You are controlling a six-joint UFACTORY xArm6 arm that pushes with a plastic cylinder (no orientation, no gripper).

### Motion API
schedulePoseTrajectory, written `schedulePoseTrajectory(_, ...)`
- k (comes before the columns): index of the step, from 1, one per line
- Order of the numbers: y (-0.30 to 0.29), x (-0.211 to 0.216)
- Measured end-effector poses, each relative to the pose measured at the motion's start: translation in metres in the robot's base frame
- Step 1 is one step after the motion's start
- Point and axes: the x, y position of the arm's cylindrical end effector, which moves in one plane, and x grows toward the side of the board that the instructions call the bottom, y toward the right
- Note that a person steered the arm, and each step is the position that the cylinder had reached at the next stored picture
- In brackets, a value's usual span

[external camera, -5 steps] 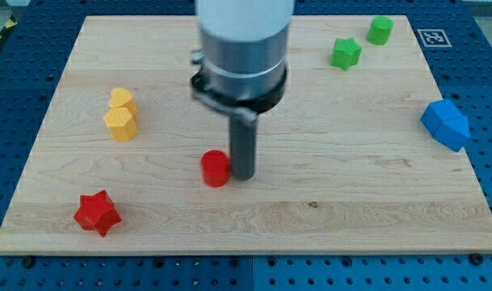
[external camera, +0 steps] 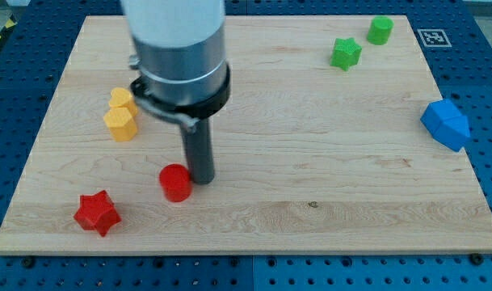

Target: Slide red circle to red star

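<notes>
The red circle (external camera: 175,183) lies on the wooden board (external camera: 326,194) at the lower left of middle. My tip (external camera: 201,179) touches its right side. The red star (external camera: 97,212) lies near the board's lower left corner, a short way down and to the left of the circle, with a gap between them.
Two yellow blocks (external camera: 120,115) sit together at the left, above the red circle and beside the arm's body. A green star (external camera: 346,53) and a green block (external camera: 380,30) are at the top right. Two blue blocks sit together at the right edge.
My tip has moved left and slightly down, pushing the red circle left and down, closer to the red star. The other blocks have not moved.
</notes>
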Motion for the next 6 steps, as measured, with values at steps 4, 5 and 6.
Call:
schedulePoseTrajectory(4, -0.048, 0.033)
schedulePoseTrajectory(5, -0.048, 0.032)
schedulePoseTrajectory(6, -0.031, -0.006)
